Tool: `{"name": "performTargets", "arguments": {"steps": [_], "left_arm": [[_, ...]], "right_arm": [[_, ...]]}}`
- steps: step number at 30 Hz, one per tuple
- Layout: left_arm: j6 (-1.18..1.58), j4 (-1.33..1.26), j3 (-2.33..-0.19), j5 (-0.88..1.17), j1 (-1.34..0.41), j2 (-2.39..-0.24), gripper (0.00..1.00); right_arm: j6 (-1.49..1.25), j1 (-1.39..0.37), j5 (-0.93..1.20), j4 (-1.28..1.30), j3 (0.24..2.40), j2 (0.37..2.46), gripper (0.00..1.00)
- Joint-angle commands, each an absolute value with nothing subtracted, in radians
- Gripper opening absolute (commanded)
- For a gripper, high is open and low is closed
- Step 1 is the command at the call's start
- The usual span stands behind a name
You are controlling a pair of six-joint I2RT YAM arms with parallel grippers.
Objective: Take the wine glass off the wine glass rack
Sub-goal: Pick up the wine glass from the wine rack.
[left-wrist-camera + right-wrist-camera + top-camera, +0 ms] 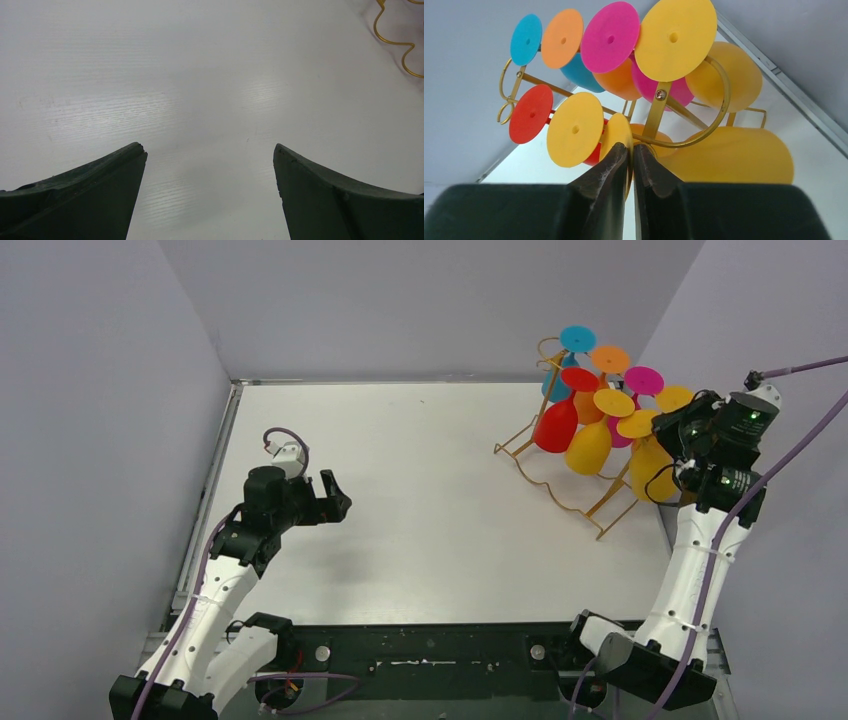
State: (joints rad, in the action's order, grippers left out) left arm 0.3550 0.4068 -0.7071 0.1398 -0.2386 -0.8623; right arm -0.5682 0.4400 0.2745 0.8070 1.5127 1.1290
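- The R hand (pixel 630 150) was up at the rack (pixel 655 117), at the far R of the surface (pixel 420 500).
- Its two fingers were pinched nearly together, w/ the thin yellow foot of a wine glass (pixel 616 135) between them. So the R hand was grasping the glass by its foot.
- The L hand (pixel 208 147) was wide apart & had nothing in it. It hung over the bare surface, well apart from the rack.
- Done so far: the R hand got to the glass & took hold of it.
- Left to do: the glass was not off yet. Its foot sat up by the gold loop of the rack, near the other glasses (pixel 609 37) (pink, orange, blue, red, more yellow).
- I think the next bit is to slide the foot out of the loop, lift it away & not bump the ones beside it.
- Which way it pointed: the glass hung upside down, foot on top, cup part below.
- The big yellow bowl (pixel 729 157) just beside the hand was prob. its cup, but the stem was hidden, so can't be sure.
- Its long line ran abt top to bottom, foot up & bowl down to the surface, w/ a bit of a slant.
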Motion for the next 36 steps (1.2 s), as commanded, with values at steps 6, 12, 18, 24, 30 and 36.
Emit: {"name": "performTargets", "arguments": {"steps": [6, 12, 18, 24, 30, 36], "left_arm": [[0.345, 0.363, -0.712, 0.151, -0.238, -0.874, 0.97], [0.347, 0.364, -0.712, 0.152, -0.238, -0.876, 0.97], [0.347, 0.368, -0.713, 0.151, -0.238, -0.875, 0.97], [0.347, 0.369, -0.714, 0.153, -0.238, -0.873, 0.97], [0.346, 0.371, -0.714, 0.155, -0.238, -0.871, 0.97], [0.348, 0.376, -0.714, 0.164, -0.238, -0.872, 0.97]], "right_arm": [[-0.691, 0.454, 0.265, 0.709, 1.446, 1.038, 0.00], [-0.762, 0.459, 0.255, 0.667, 1.403, 0.996, 0.00], [-0.838, 0.461, 0.287, 0.615, 1.355, 0.953, 0.00], [-0.878, 0.461, 0.270, 0.600, 1.316, 0.900, 0.00], [-0.870, 0.450, 0.281, 0.622, 1.307, 0.872, 0.00], [-0.840, 0.413, 0.284, 0.661, 1.302, 0.844, 0.00]]}}
